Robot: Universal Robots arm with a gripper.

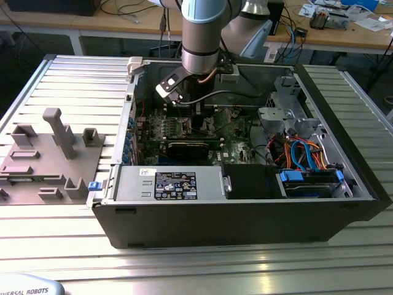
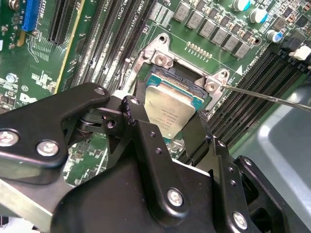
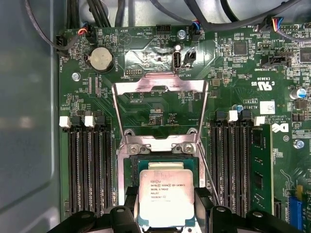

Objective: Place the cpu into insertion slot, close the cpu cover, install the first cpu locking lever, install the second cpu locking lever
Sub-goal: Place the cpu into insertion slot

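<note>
Noted several lines of small dark print on the cpu (image 3: 166, 196) top, white lettering scattered over the motherboard (image 3: 146, 104), a white sticker (image 3: 267, 107) on that board, a black-and-white printed label (image 1: 175, 185) on the power supply (image 1: 130, 187), and grey lettering on a pale cover (image 1: 27, 287).

cpu (image 3: 166, 196) near edge behind jaws | insertion slot (image 3: 165, 160) mostly under cpu; seating unclear

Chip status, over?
Hand shut on chip, at socket. Cover flipped open. Lever wire alongside, not blocking.
</note>
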